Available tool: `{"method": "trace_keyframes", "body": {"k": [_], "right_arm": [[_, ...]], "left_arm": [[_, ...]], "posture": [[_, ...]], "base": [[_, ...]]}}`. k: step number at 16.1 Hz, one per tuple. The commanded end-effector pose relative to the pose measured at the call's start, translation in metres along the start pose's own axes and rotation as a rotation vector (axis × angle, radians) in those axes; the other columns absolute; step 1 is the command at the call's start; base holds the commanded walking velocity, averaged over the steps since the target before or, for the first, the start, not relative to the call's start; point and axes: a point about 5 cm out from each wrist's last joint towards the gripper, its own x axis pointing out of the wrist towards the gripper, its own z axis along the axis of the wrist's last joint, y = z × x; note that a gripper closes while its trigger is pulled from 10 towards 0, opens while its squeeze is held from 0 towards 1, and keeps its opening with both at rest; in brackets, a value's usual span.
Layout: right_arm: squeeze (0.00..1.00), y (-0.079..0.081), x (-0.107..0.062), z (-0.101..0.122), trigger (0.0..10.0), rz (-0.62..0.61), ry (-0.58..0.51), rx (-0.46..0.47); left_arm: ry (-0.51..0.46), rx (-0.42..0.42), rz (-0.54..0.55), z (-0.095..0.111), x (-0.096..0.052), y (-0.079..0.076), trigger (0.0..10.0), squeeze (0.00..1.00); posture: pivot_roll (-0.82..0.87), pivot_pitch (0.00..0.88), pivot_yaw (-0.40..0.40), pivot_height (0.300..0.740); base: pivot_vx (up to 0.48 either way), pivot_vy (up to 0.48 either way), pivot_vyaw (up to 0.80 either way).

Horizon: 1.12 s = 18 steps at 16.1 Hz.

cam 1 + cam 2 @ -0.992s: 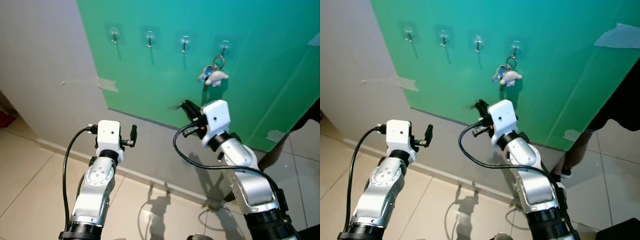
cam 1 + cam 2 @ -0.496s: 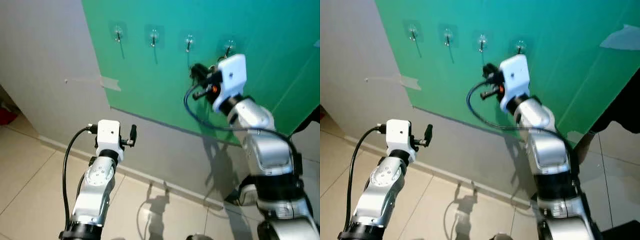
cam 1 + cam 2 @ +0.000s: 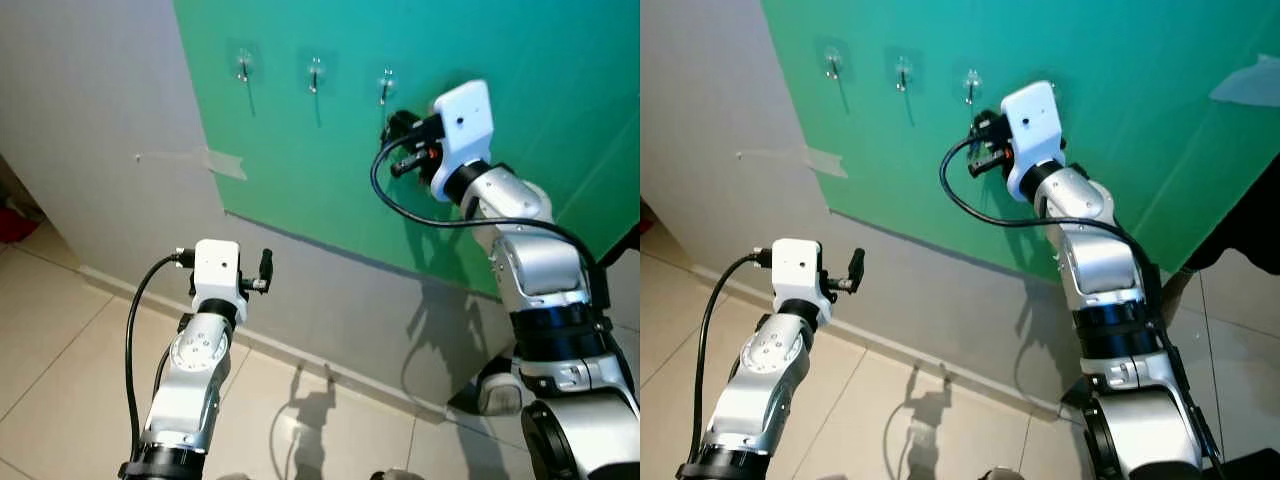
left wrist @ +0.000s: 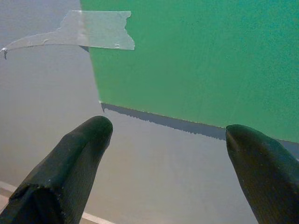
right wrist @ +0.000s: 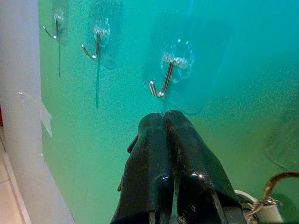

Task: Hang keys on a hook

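Note:
Four metal hooks [image 3: 243, 68] [image 3: 315, 72] [image 3: 386, 85] stick out of a green board [image 3: 300, 180] on the wall. My right gripper [image 3: 398, 125] is raised against the board just below the third hook, fingers [image 5: 163, 135] shut with nothing seen between them. In the right wrist view that hook [image 5: 163, 81] is right ahead of the tips, and a key ring with a white charm [image 5: 266, 205] hangs beside the gripper. In the eye views the right wrist hides the keys. My left gripper [image 3: 267, 268] stays low in front of the grey wall, open and empty [image 4: 169, 129].
A strip of clear tape [image 3: 225, 163] holds the board's left edge to the grey wall [image 3: 100, 120]. Pale tape [image 3: 1250, 78] marks the board's right side. A person's dark clothing [image 3: 1250, 225] is at the right edge. Tiled floor [image 3: 50, 330] lies below.
My right arm has swung up from below the keys to the board, now level with the hooks and covering the keys. The left arm is unmoved; the camera has shifted slightly.

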Motion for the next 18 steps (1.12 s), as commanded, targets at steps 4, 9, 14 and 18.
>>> {"method": "trace_keyframes", "body": {"k": [4,9,14,18], "right_arm": [[0.0,-0.006,0.014,0.008,10.0,-0.004,-0.016,-0.039],[0.0,-0.013,0.021,0.01,10.0,-0.034,-0.02,-0.064],[0.0,-0.01,0.024,0.014,10.0,0.001,-0.037,-0.082],[0.0,0.007,0.017,0.008,10.0,0.134,-0.004,-0.106]], "left_arm": [[-0.003,-0.006,0.018,0.0,0.0,0.0,10.0,0.0],[-0.002,-0.013,0.032,0.0,0.0,0.001,10.0,0.0],[-0.003,-0.015,0.033,0.0,0.001,0.001,10.0,0.0],[-0.002,-0.015,0.03,-0.001,0.001,0.0,10.0,0.0]], "posture": [[0.07,0.0,-0.053,0.74],[0.09,0.0,-0.066,0.74],[0.09,0.0,-0.066,0.74],[0.09,0.0,-0.066,0.74]], "base": [[0.0,0.0,0.0],[0.0,0.0,0.0],[0.0,0.0,0.0],[0.0,0.0,0.0]]}}
